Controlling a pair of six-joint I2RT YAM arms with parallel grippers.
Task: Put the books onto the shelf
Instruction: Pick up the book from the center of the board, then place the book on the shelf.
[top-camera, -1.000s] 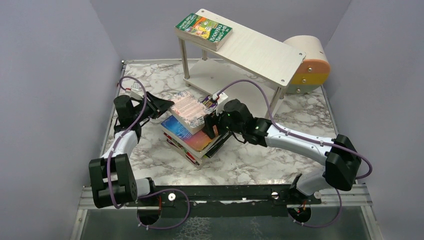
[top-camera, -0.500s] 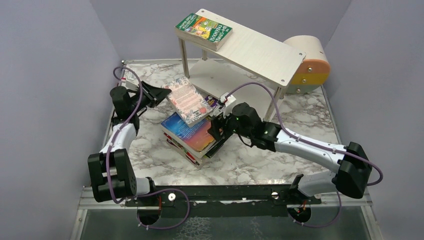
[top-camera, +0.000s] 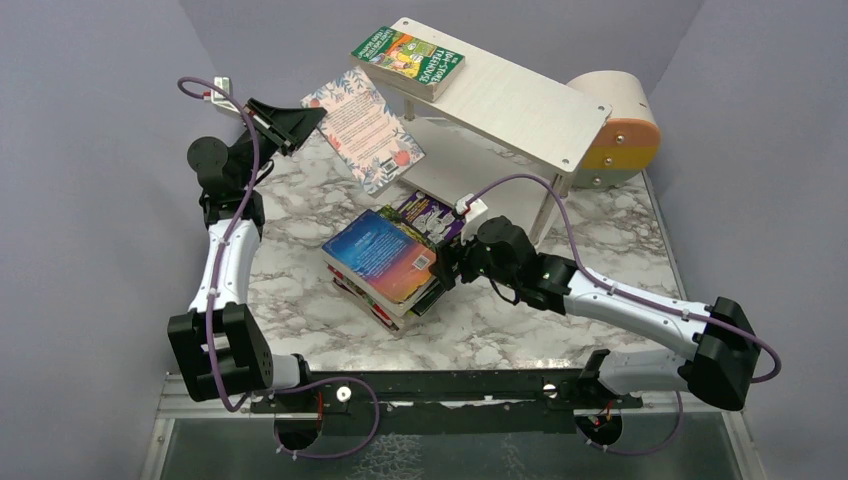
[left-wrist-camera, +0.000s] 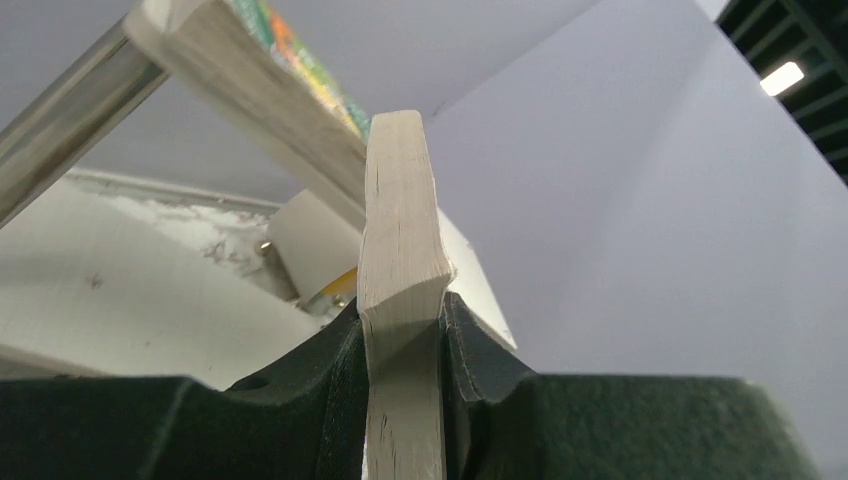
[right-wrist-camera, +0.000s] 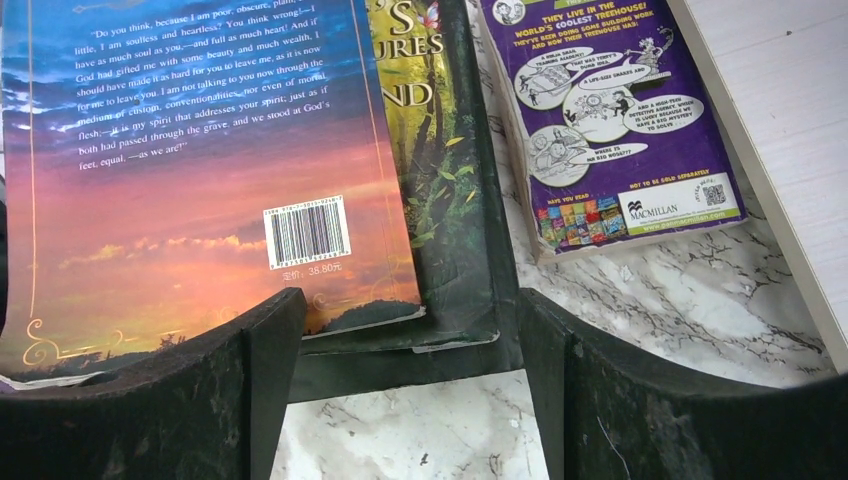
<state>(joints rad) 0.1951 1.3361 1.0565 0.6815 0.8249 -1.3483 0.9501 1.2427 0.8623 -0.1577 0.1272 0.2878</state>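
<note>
One shelved, one aloft, more waiting
Left tool clamps a pink-patterned book beside the shelf top, where a green book lies; right tool gapes empty at the stack before the shelf.

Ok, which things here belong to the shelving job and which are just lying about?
Job:
- shelf
- green book lying on its top board
- pink-patterned book, held in the left claw
- stack of books on the table
- purple book beside the stack

Lying about:
- round beige-and-orange box behind the shelf
</note>
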